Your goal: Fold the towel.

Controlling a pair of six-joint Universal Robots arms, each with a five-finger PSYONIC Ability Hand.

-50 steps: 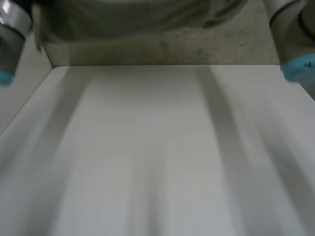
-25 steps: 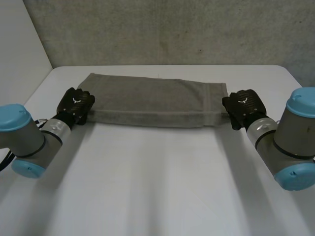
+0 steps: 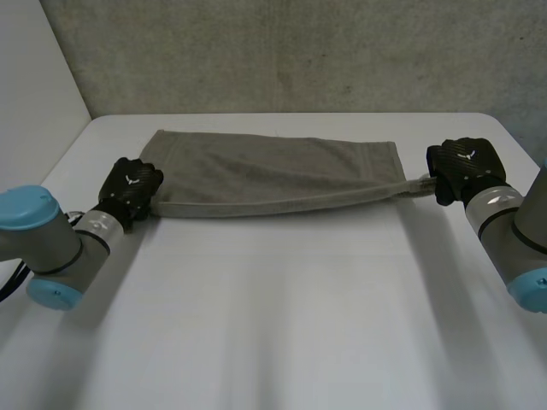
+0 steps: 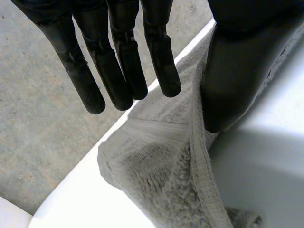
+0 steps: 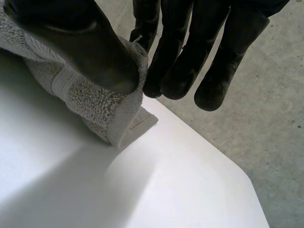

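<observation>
moved: near right corner of the grey terry towel [image 3: 273, 171] now drawn out rightward into a taut strip.
towel: folded flat at the far part of the white table [image 3: 273, 325].
right hand [image 3: 461, 165]: thumb and fingers pinch that corner.
left hand [image 3: 130, 186]: thumb and straight fingers apart at the near left corner.

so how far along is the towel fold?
Done: the towel looks folded once lengthwise, lying doubled on the table. In hand: the right hand pinches a near corner. Left: probably the crosswise folds, since it is long.
</observation>
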